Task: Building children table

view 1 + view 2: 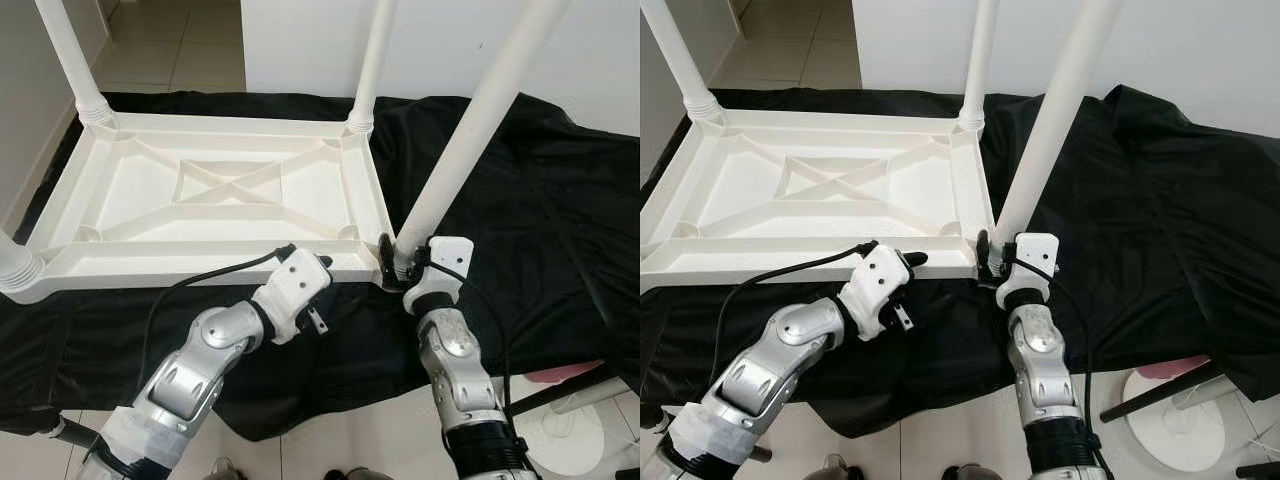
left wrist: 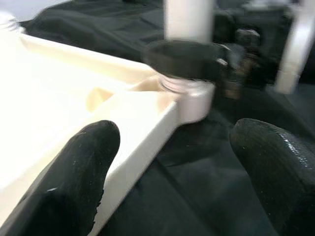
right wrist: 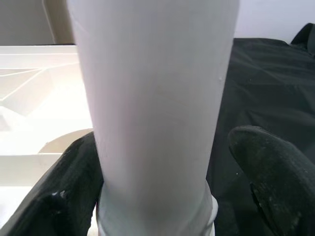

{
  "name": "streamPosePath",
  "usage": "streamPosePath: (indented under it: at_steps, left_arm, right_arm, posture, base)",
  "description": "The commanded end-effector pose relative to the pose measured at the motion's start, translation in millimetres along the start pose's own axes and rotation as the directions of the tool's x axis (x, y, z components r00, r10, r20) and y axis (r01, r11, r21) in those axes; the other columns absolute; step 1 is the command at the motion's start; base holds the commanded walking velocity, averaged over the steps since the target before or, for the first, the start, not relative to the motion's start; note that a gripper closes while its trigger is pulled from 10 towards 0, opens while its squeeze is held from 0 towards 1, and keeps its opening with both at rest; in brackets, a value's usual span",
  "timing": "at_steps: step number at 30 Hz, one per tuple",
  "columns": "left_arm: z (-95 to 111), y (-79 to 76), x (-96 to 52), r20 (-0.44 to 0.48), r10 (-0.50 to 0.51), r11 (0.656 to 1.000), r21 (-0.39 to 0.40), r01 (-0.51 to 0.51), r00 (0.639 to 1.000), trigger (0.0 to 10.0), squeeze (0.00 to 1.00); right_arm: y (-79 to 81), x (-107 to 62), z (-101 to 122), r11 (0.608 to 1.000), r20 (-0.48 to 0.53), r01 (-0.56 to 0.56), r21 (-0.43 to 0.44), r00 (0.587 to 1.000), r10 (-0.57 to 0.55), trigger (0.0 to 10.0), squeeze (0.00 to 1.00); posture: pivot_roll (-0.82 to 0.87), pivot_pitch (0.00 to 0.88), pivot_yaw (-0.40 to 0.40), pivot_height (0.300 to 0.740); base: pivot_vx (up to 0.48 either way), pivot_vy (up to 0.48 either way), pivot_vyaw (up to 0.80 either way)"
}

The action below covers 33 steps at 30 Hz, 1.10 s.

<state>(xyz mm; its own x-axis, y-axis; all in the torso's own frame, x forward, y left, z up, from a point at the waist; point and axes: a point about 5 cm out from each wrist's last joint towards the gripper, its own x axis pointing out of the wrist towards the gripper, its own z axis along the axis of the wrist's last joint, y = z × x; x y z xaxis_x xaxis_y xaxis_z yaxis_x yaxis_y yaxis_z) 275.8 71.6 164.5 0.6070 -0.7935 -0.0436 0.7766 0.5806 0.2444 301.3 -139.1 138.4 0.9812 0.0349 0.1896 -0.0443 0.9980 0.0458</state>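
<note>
A white plastic children's table (image 1: 110, 262) lies upside down on a black cloth (image 1: 540, 200), its legs pointing up. The near right leg (image 1: 470, 130) stands in the corner socket (image 2: 189, 93). My right gripper (image 1: 398, 264) is at that leg's base, open, with a finger on each side; in the right wrist view the leg (image 3: 152, 108) touches one finger (image 3: 64, 201) and a small gap shows at the other. My left gripper (image 1: 305, 258) is open at the table's front rim, just left of that corner, one finger (image 2: 74, 182) over the rim, the other over the cloth.
Three more legs stand up: back right (image 1: 372, 60), back left (image 1: 70, 55) and near left (image 1: 15, 265). The cloth hangs over the front edge above the tiled floor. A white round base (image 1: 575, 430) and a pink object (image 1: 560, 375) sit at the lower right. A white wall is behind.
</note>
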Motion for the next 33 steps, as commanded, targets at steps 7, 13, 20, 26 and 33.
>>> streamPosePath:
  at_steps: [7,13,20,26,33]
  left_arm:
    - [-5.9,10.4,-5.9,0.004,0.12,0.992,-0.048,-0.12,0.993,10.0,0.0]
    - [-7.5,10.4,-8.5,0.011,0.155,0.986,-0.055,-0.154,0.988,10.0,0.0]
    - [-7.1,16.9,-13.3,0.021,0.233,0.972,-0.046,-0.231,0.972,10.0,0.0]
    - [-0.7,18.5,-13.4,0.063,0.237,0.971,-0.027,-0.236,0.969,10.0,0.0]
    - [0.7,7.6,-12.1,0.049,0.069,0.994,-0.083,-0.065,0.996,10.0,0.0]
  right_arm:
    - [0.8,-14.8,-3.0,0.998,0.022,-0.059,0.018,0.998,0.058,10.0,0.0]
    - [0.6,-22.6,-1.2,0.996,0.047,-0.077,0.047,0.996,0.074,10.0,0.0]
    - [-3.1,-24.7,1.7,0.996,0.058,-0.077,0.04,0.996,0.075,10.0,0.0]
    - [-6.7,-22.2,5.3,0.996,0.067,-0.085,0.041,0.994,0.082,10.0,0.0]
    - [-17.7,-7.6,4.8,0.987,0.03,-0.156,-0.031,0.987,0.157,10.0,0.0]
  posture:
    - [-0.03,0.103,-0.077,0.74]
    - [-0.03,0.098,-0.062,0.74]
    - [-0.03,0.097,-0.058,0.74]
    - [-0.02,0.095,-0.068,0.74]
    - [0.0,0.084,-0.065,0.74]
  base:
    - [0.0,0.0,0.0]
    - [0.0,0.0,0.0]
    - [0.0,0.0,0.0]
    - [0.0,0.0,0.0]
    - [0.0,0.0,0.0]
